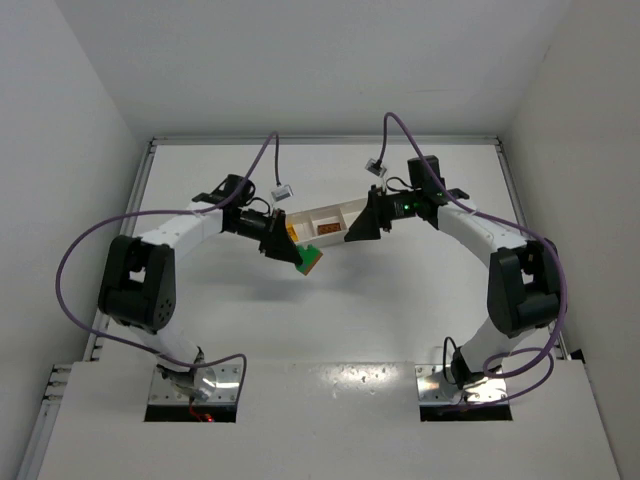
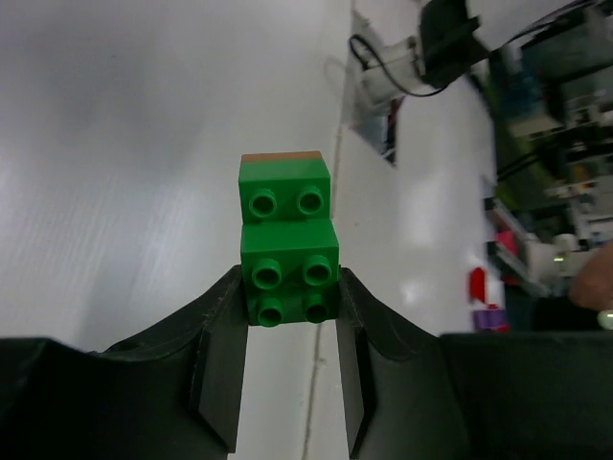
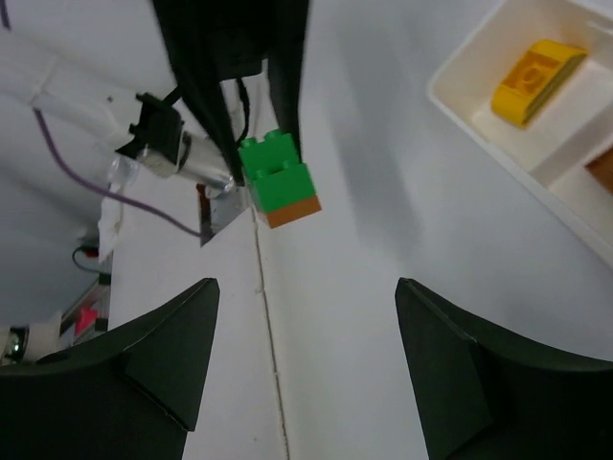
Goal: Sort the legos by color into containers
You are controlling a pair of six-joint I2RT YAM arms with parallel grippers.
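Black fingers [image 2: 222, 350] of the left tool [image 2: 290, 302] filled the bottom of its wrist view, clamped from both sides on the nearest green brick of a small lego stack [image 2: 287, 244]. A second green brick sat stepped beyond it, and a reddish-brown brick [image 2: 280, 155] capped the end farthest from the tool. The stack appeared to hang above the white worktop [image 1: 400, 300] rather than rest on it.

The right tool [image 3: 305, 307] stood with its jaws wide apart and nothing between them, facing the left tool. The held stack lay ahead of it and a little to its left, well apart from its fingers. Ahead and to its right was the white tray [image 3: 479, 125]. A yellow lego [image 3: 536, 81] lay tilted in the tray's end compartment, and a reddish-brown piece [image 3: 601, 171] just showed in the next one.

From above, the tray lay between the two tools, with the left tool just beside its left end and the right tool at the other end.
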